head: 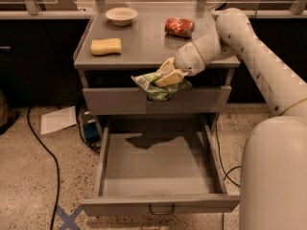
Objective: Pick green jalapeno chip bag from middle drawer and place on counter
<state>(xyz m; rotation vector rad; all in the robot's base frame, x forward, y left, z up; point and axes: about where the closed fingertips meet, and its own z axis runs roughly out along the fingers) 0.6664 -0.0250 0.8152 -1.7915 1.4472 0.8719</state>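
My gripper (pixel 167 75) is shut on the green jalapeno chip bag (pixel 154 87), a wrinkly green and white foil bag. It holds the bag in the air just in front of the counter's front edge, level with the closed drawer front (pixel 115 102). The middle drawer (pixel 160 169) is pulled wide open below, and its grey inside holds nothing. Its small wire handle (pixel 160 209) shows on the front panel. The counter (pixel 144 40) is the flat grey top behind the gripper.
On the counter lie a yellow sponge (pixel 106 46) at the left, a white bowl (pixel 121 15) at the back and a shiny red can (pixel 179 27) at the back right. My arm (pixel 268 80) fills the right side. A cable (pixel 43 147) and paper (pixel 57 120) lie on the floor.
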